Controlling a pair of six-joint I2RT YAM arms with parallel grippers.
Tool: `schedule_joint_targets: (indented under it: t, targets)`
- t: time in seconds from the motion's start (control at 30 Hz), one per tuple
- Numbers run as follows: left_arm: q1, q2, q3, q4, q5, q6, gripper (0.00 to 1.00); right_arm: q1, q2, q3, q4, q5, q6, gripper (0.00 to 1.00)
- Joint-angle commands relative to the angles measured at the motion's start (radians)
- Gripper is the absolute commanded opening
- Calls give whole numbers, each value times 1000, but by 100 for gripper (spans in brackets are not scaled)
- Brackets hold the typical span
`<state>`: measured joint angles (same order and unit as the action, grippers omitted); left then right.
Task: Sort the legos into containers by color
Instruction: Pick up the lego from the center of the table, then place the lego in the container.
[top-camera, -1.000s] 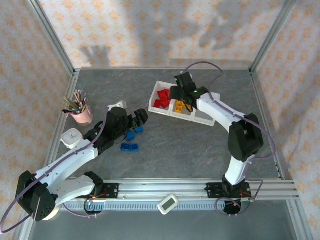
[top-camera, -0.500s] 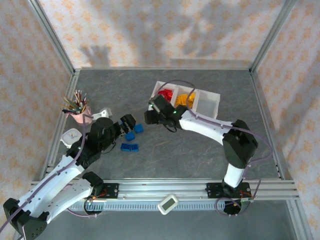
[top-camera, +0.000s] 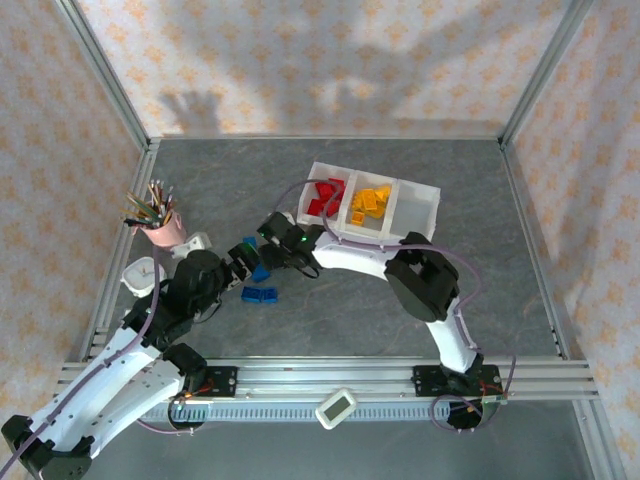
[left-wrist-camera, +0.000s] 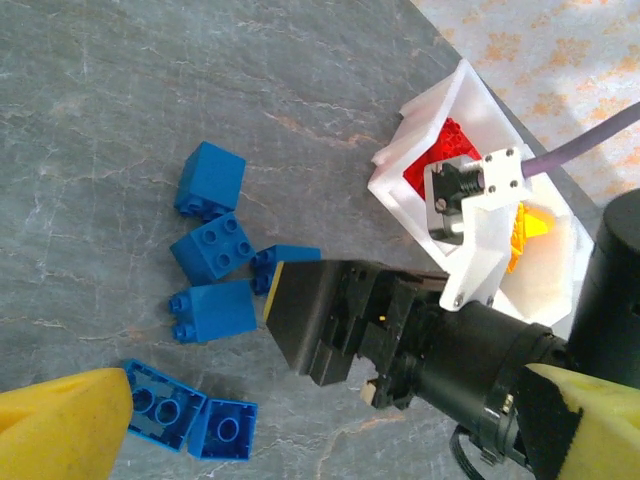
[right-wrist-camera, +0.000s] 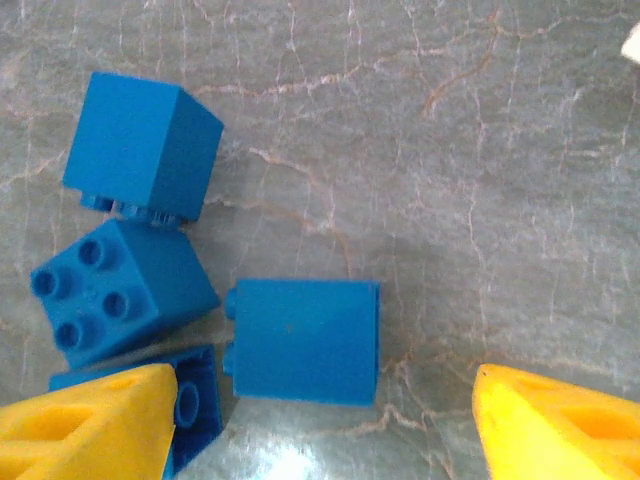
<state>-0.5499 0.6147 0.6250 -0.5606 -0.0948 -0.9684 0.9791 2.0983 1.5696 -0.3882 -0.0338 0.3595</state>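
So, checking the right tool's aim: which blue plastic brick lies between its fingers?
The blue plastic brick lying on its side, studs facing sideways; the studs-up brick and its neighbours sit outside the gap.

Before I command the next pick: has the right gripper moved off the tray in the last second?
Yes. The right gripper swung left and toward the bases, from above the white tray to the blue legos.

Top cam: high, rear, whole table (top-camera: 520, 260). Wrist cams: close, facing down, share blue legos (right-wrist-camera: 300, 340).
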Motion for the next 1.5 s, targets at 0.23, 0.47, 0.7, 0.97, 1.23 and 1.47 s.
schedule_joint_targets:
  t: [0.23, 0.47, 0.7, 0.97, 1.23, 1.47]
  targets:
    - [6, 3, -12, -20, -39, -3, 99, 2, 106, 102, -39, 92, 10, 72]
    - [9, 11, -16, -12, -38, 0, 99, -2, 156, 139, -46, 83, 11, 62]
    - [13, 19, -16, -6, -38, 8, 99, -13, 138, 128, -43, 67, 14, 48]
    - [14, 38, -5, 10, -19, 15, 99, -26, 48, 78, -29, 41, 27, 38]
    - [13, 73, 27, 63, 28, 43, 99, -86, -161, -99, -6, 15, 72, 37]
    - [13, 147, 22, 179, 110, 42, 99, -209, -421, -274, -30, 71, 96, 37]
